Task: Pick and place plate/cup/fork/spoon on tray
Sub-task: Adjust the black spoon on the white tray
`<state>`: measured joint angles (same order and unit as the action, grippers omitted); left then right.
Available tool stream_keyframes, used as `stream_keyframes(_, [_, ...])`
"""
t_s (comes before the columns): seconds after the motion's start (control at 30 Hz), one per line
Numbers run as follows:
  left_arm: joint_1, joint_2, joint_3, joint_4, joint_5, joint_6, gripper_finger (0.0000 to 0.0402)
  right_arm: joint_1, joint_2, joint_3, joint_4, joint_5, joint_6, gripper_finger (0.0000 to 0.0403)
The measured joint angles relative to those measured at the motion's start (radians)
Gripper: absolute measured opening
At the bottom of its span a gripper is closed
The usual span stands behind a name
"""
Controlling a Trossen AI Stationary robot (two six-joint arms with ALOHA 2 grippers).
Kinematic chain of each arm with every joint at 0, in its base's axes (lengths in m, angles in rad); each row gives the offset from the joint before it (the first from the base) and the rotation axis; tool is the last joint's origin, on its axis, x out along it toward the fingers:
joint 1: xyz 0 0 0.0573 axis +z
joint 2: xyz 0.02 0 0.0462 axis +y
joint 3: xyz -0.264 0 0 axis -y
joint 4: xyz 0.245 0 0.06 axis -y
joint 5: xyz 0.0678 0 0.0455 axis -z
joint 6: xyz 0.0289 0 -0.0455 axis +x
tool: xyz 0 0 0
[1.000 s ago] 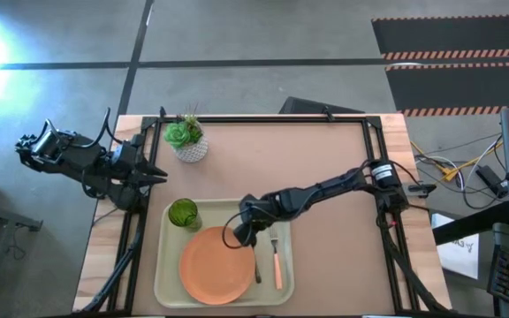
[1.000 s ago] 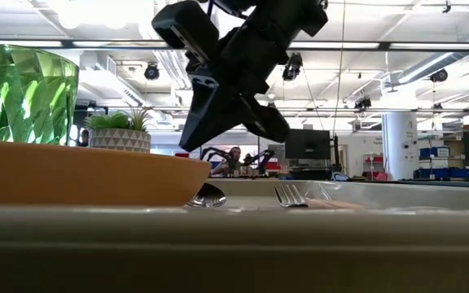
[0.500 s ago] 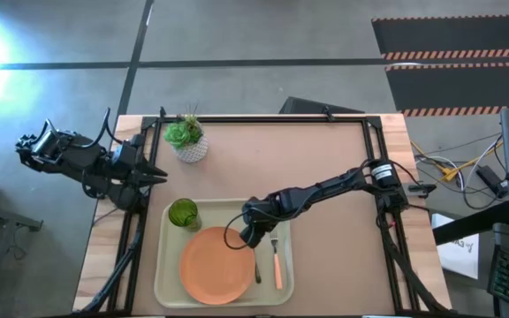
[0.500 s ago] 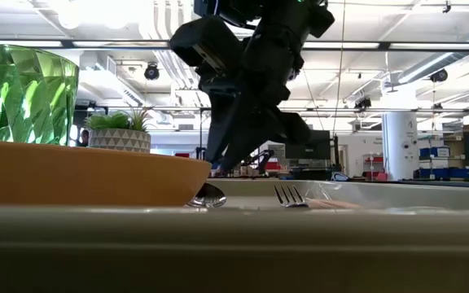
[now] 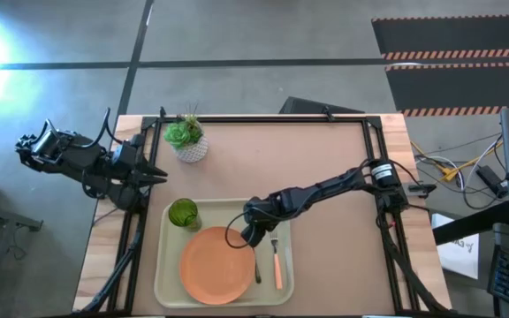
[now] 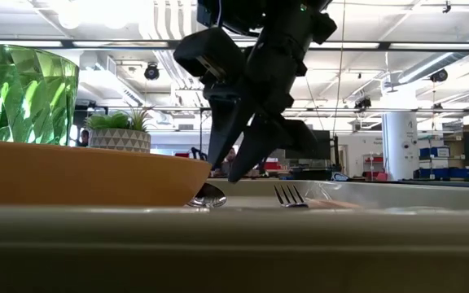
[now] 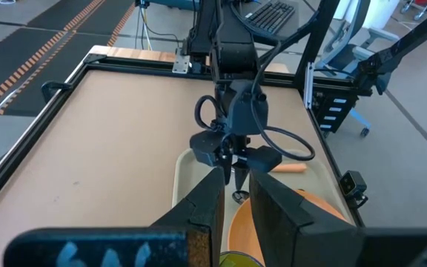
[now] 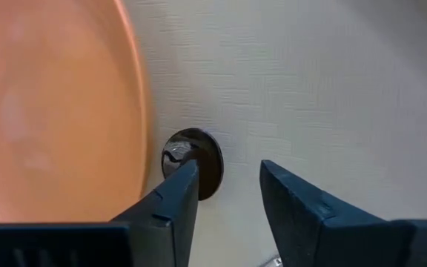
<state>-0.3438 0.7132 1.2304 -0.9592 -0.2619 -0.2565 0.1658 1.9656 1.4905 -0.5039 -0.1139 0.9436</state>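
The cream tray [image 5: 164,274] lies at the table's near side. On it are the orange plate [image 5: 215,265], the green cup [image 5: 183,213] at its far left corner, the pink-handled fork [image 5: 277,259], and the dark spoon [image 5: 257,265] between plate and fork. The spoon lies flat, its bowl [image 8: 193,162] next to the plate's rim. My right gripper [image 6: 228,167] hangs open just above that bowl, pointing steeply down, with nothing between its fingers. My left gripper [image 5: 157,176] waits raised at the table's left edge, its fingers [image 7: 273,215] a narrow gap apart and empty.
A white pot with a green plant [image 5: 188,141] stands at the far left of the table. A black frame runs along the table's edges. The brown tabletop far and right of the tray is bare.
My right gripper has opened its fingers over the spoon's bowl and tipped a little more steeply downward, moving a little lower and away from the plate. The spoon lies still on the tray beside the plate.
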Motion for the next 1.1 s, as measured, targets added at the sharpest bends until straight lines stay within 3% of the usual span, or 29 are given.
stream_keyframes(0.23, [0.000,0.000,0.000,0.000,0.000,-0.001,0.0047,0.004,0.000,-0.040,0.113,-0.003,0.026,0.0134])
stream_keyframes(0.73, [0.000,0.000,0.000,0.000,0.000,0.000,0.0047,0.006,0.000,-0.076,0.126,-0.022,0.041,0.0132])
stream_keyframes(1.1, [0.000,0.000,0.000,0.000,0.000,0.000,0.0047,0.006,0.000,-0.129,0.253,-0.036,0.057,0.0128])
